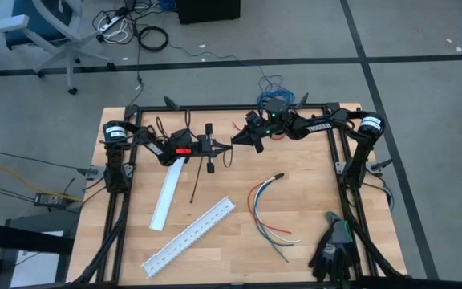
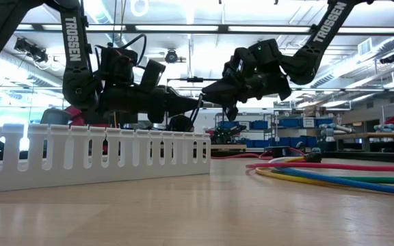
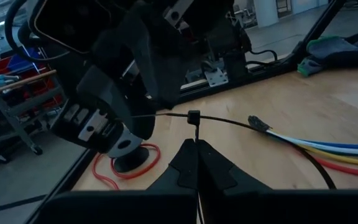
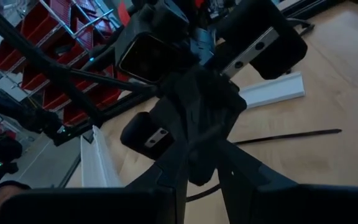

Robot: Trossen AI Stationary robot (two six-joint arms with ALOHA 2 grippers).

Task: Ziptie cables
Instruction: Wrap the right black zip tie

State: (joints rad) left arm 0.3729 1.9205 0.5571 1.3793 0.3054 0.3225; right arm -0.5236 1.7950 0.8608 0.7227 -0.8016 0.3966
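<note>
The cables (image 1: 267,213), a bunch of coloured wires joined at a black-sleeved end (image 1: 279,175), lie flat on the wooden table, and no gripper touches them. Above the table's far middle, my two grippers meet tip to tip. My left gripper (image 3: 196,142) is shut on a thin black zip tie (image 3: 229,120) just under the tie's small square head (image 3: 193,116). My right gripper (image 4: 205,152) faces it and is part open at the strip on the other side of the head. The tie arcs away over the table, clear of the cables. My left gripper pinches the zip tie's strip (image 3: 196,129) right below the head, between its two fingertips. The fingers come in level from the table's left side. The tie is lifted clear of the table. My right gripper is part open at the strip's end (image 3: 160,114) beside the head, coming in about level from the table's right.
One white slotted cable duct and one plain white strip lie left of the cables. A loose black zip tie (image 1: 195,185) lies between them and the grippers. Black gloves (image 1: 335,245) sit at the near right corner. A single red wire loop (image 3: 129,168) lies near the far edge.
</note>
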